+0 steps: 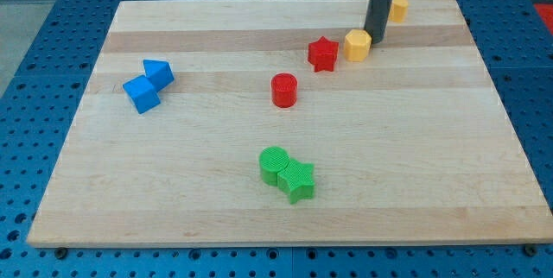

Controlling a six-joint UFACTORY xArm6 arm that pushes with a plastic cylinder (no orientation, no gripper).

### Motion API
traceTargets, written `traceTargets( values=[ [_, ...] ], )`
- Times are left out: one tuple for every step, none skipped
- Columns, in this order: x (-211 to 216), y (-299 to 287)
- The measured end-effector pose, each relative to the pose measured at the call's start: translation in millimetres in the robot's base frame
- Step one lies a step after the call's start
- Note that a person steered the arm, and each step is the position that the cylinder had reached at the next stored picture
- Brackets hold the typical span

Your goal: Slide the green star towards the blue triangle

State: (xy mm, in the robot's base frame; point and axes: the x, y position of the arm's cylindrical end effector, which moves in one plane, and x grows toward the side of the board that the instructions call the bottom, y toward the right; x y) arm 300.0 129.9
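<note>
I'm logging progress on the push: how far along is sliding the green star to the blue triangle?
Nothing looks done yet: the green star sits near the view's bottom, touching the green cylinder, far from the two blue blocks at the view's left; which one is the triangle I cannot tell. In hand: nothing, my tip is up by the yellow block. Left: reaching the star and the whole push.

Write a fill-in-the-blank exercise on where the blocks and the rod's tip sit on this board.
1. The green star touches the green ____, which lies on its upper left.
2. My tip stands right beside the yellow ____ block, near the view's top.
3. The two blue blocks lie on the view's ____ side of the board.
4. The red cylinder lies to the lower left of the red ____.

Missing words: cylinder; hexagon; left; star
</note>
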Motion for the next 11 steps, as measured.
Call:
traceTargets(
  values=[
    [3, -2],
    [10, -2],
    [20, -3],
    [25, -6],
    [25, -7],
    [25, -7],
    [25, -7],
    [25, -7],
    [15, -5],
    [0, 8],
    [0, 40]
  ],
)
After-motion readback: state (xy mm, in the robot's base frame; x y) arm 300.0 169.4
